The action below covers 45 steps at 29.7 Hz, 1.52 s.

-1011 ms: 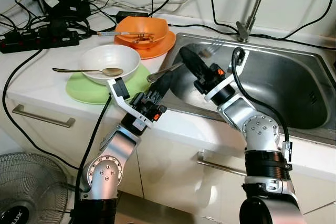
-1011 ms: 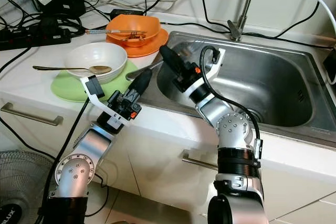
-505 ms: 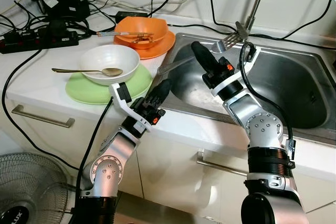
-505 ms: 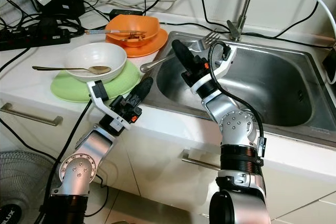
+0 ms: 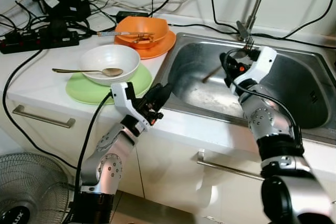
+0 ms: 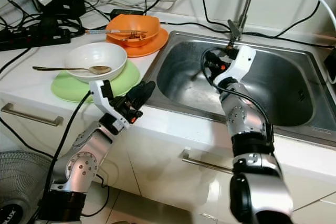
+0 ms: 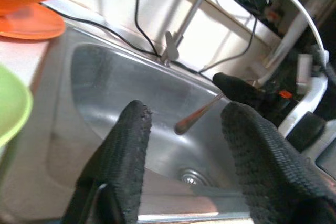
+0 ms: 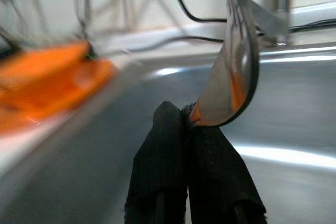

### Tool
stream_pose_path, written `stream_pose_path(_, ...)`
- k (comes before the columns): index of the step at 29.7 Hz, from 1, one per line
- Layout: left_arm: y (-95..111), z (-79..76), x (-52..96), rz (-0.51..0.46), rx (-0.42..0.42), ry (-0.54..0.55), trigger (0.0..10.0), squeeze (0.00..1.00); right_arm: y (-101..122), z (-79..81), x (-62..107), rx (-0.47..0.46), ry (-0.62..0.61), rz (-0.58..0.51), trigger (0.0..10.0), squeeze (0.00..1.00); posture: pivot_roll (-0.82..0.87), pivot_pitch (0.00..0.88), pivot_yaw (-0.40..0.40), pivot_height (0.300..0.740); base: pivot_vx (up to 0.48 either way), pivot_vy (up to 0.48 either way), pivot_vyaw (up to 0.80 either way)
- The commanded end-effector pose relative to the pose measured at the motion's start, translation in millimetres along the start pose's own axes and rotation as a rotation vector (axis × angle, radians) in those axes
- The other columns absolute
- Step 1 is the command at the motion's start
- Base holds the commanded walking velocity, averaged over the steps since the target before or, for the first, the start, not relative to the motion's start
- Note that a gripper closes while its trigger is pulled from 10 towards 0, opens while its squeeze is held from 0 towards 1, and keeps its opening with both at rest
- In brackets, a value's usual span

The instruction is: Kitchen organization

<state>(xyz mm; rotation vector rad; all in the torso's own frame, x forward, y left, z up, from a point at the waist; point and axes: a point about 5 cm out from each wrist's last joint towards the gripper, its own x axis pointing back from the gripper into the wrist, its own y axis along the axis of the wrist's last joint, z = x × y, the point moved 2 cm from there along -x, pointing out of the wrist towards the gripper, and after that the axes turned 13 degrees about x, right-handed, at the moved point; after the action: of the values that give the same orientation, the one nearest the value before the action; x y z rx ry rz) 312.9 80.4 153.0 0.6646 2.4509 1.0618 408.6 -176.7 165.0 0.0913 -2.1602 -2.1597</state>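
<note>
Over the sink (image 5: 294,85), the right gripper (image 5: 231,65) has its jaws pinched tight on a fork (image 5: 212,73) (handle slanting down). The left gripper (image 5: 157,98) hovers at the counter (image 5: 31,77) edge, jaws parted, empty.

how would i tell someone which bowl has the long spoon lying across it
Start at the steel sink and look along the counter to its left side. Two bowls sit there; it is the nearer white bowl, resting on a green plate, while the orange bowl sits behind on an orange plate.
</note>
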Motion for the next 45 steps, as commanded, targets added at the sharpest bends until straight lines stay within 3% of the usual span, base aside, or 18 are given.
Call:
stream_pose_path(1, -1, -2.7, -4.3, 0.022, -0.044, -0.012, 10.0, 1.00, -1, -6.4, -3.1, 0.104, -0.051, 0.040, 0.0, 0.00, -0.06, 0.000, 0.043, 0.740, 0.000, 0.000, 0.00)
stream_pose_path(6, 0, -3.8, -3.9, 0.028, -0.063, -0.023, 10.0, 1.00, -19, -15.5, -1.9, 0.266, -0.091, 0.154, 0.0, 0.00, -0.05, 0.000, 0.051, 0.740, 0.000, 0.000, 0.00)
stream_pose_path(8, 0, -3.8, -3.9, 0.028, -0.063, -0.023, 10.0, 1.00, -19, -15.5, -1.9, 0.266, -0.091, 0.154, 0.0, 0.00, -0.05, 0.000, 0.051, 0.740, 0.000, 0.000, 0.00)
stream_pose_path(10, 0, -3.2, -2.9, 0.040, -0.091, -0.021, 10.0, 1.00, -29, -15.4, -1.3, 0.368, -0.075, 0.224, 0.0, 0.00, -0.04, 0.000, 0.056, 0.740, 0.000, 0.000, 0.00)
stream_pose_path(13, -1, -2.9, -2.0, 0.056, -0.117, -0.023, 10.0, 1.00, -30, -12.6, -2.4, 0.403, -0.063, 0.232, 0.0, 0.00, -0.04, 0.000, 0.061, 0.740, 0.000, 0.000, 0.00)
stream_pose_path(14, -1, -2.7, -1.6, 0.066, -0.127, -0.023, 10.0, 1.00, -31, -11.0, -2.9, 0.413, -0.055, 0.234, 0.7, 0.00, -0.04, 0.000, 0.064, 0.740, 0.000, 0.000, 0.00)
stream_pose_path(15, -2, -1.7, -1.2, 0.081, -0.139, -0.018, 10.0, 1.00, -31, -10.3, -3.2, 0.415, -0.055, 0.236, 2.4, 0.00, -0.04, 0.000, 0.064, 0.740, 0.000, 0.000, 0.00)
stream_pose_path(16, -2, -0.5, -0.6, 0.095, -0.159, -0.014, 10.0, 1.00, -32, -9.7, -3.3, 0.414, -0.056, 0.239, 3.4, 0.00, -0.03, 0.000, 0.071, 0.740, 0.000, 0.000, 0.00)
stream_pose_path(17, -3, 0.6, 0.3, 0.108, -0.163, -0.011, 10.0, 1.00, -33, -8.7, -3.4, 0.411, -0.054, 0.242, 10.0, 0.00, -0.03, 0.000, 0.074, 0.740, 0.000, 0.000, 0.00)
stream_pose_path(26, -12, 12.0, 10.0, 0.239, -0.232, 0.029, 10.0, 1.00, -46, 3.4, -0.7, 0.419, 0.012, 0.278, 10.0, 0.00, -0.02, 0.000, 0.087, 0.740, 0.000, 0.000, 0.00)
stream_pose_path(28, -13, 12.9, 10.9, 0.252, -0.243, 0.032, 10.0, 1.00, -49, 4.0, 0.2, 0.432, 0.016, 0.288, 10.0, 0.04, -0.02, 0.000, 0.088, 0.740, 0.000, 0.000, 0.00)
stream_pose_path(29, -14, 12.7, 11.0, 0.253, -0.246, 0.031, 10.0, 1.00, -50, 4.8, 0.4, 0.426, 0.023, 0.292, 10.0, 0.67, -0.02, 0.000, 0.088, 0.740, 0.000, 0.000, 0.00)
stream_pose_path(30, -14, 12.7, 11.0, 0.253, -0.246, 0.031, 10.0, 1.00, -50, 4.8, 0.4, 0.426, 0.023, 0.292, 10.0, 0.67, -0.02, 0.000, 0.088, 0.740, 0.000, 0.000, 0.00)
stream_pose_path(31, -14, 12.1, 11.1, 0.253, -0.248, 0.029, 10.0, 1.00, -51, 5.8, 0.6, 0.416, 0.030, 0.293, 10.0, 1.00, -0.02, 0.000, 0.089, 0.740, 0.000, 0.000, 0.00)
stream_pose_path(41, -13, 6.2, 10.8, 0.254, -0.269, 0.022, 10.0, 1.00, -51, 8.6, 0.3, 0.402, 0.034, 0.283, 10.0, 1.00, -0.02, 0.000, 0.093, 0.740, 0.000, 0.000, 0.00)
stream_pose_path(45, 3, 8.9, 8.9, 0.188, -0.296, 0.046, 10.0, 1.00, -48, 11.2, -1.5, 0.388, 0.032, 0.269, 10.0, 1.00, -0.02, 0.000, 0.086, 0.740, 0.000, 0.000, 0.00)
